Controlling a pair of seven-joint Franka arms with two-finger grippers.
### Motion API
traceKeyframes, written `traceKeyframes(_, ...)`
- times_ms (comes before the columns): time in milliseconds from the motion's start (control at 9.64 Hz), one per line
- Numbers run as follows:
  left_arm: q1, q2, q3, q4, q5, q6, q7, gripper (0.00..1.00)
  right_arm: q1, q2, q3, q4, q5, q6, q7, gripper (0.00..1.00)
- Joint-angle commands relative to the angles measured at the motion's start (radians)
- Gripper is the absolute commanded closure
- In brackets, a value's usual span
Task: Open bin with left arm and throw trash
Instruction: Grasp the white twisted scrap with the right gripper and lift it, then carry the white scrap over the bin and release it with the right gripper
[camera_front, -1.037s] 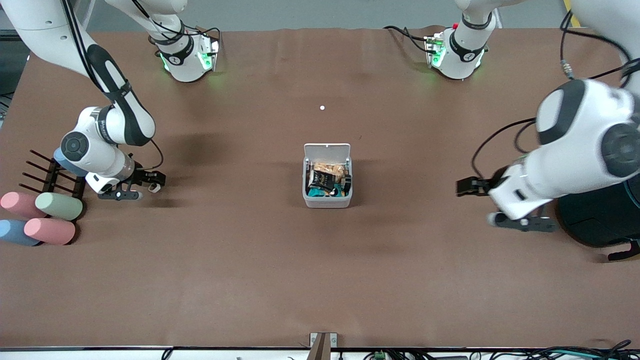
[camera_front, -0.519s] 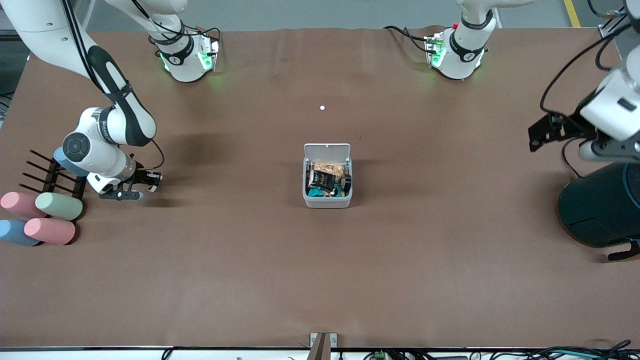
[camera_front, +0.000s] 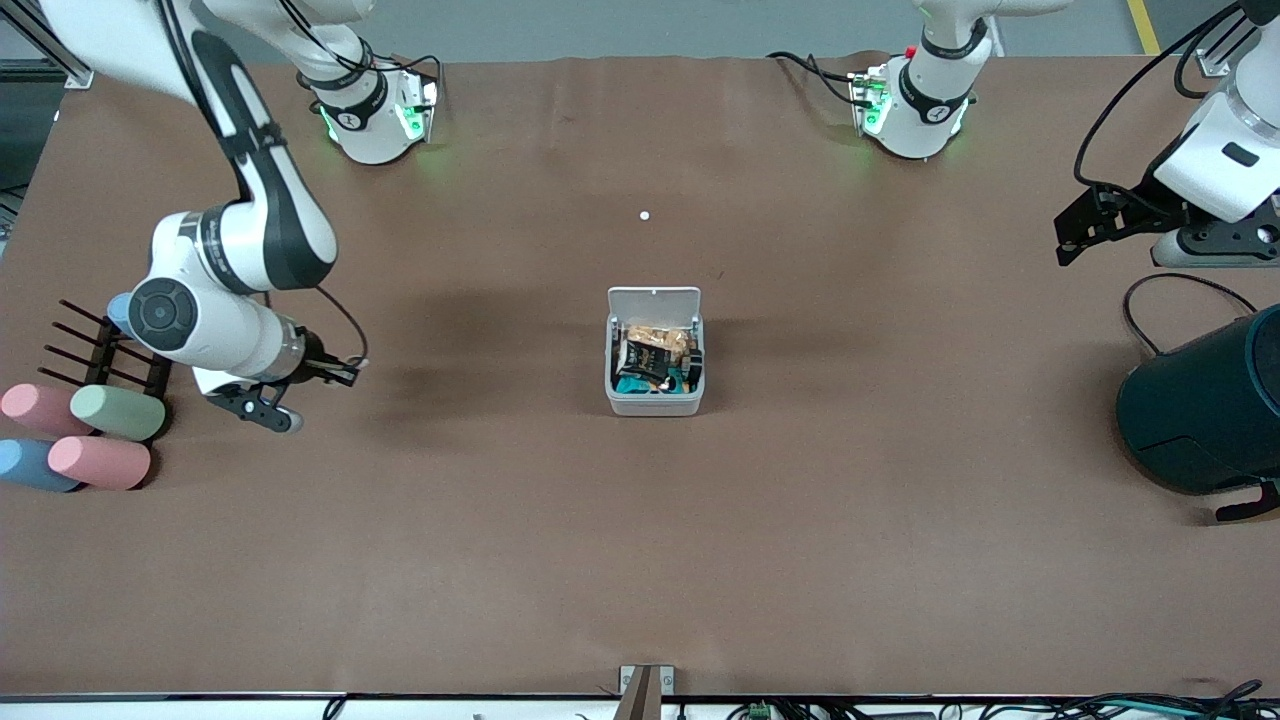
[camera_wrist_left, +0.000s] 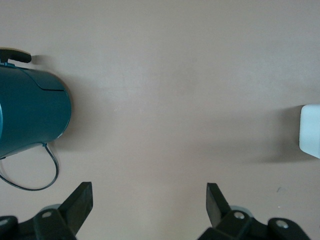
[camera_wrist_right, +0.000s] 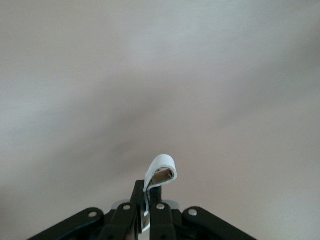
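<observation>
You see a matt brown table (camera_front: 500, 560) cover, paper-like, faintly wrinkled. The bin (camera_front: 655, 402) looks like smooth white plastic, and a glossy black wrapper (camera_front: 648, 358) crinkles inside it. The whitish band (camera_wrist_right: 161, 171) looks smooth and papery. The container (camera_front: 1200, 415) has a dark teal satin shell. The cylinders (camera_front: 100, 430) look chalky matt.

Two arms, glossy white shells with black joint bands and round black-grey joint caps. White bases (camera_front: 372, 110) ringed in black, each lit by green lights and fed by black cables. Loose black cables (camera_front: 1125, 120) loop along the left arm. Grippers matte black: angular fingers (camera_wrist_left: 80, 200), silver screw heads (camera_wrist_right: 159, 206) on the knuckles.
</observation>
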Motion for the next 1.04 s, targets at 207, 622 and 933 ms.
traceKeyframes(207, -0.007, 0.026, 0.006, 0.075, -0.012, -0.066, -0.007, 0.00, 0.307, 0.089, -0.006, 0.302, 0.119, -0.060, 0.463, 0.91)
traceKeyframes(622, 0.003, 0.034, 0.006, 0.081, -0.015, -0.065, 0.007, 0.00, 0.476, 0.205, -0.008, 0.392, 0.113, 0.129, 0.862, 0.90)
traceKeyframes(933, -0.001, 0.034, 0.005, 0.081, -0.015, -0.065, 0.013, 0.00, 0.525, 0.223, -0.008, 0.388, 0.112, 0.126, 1.028, 0.89)
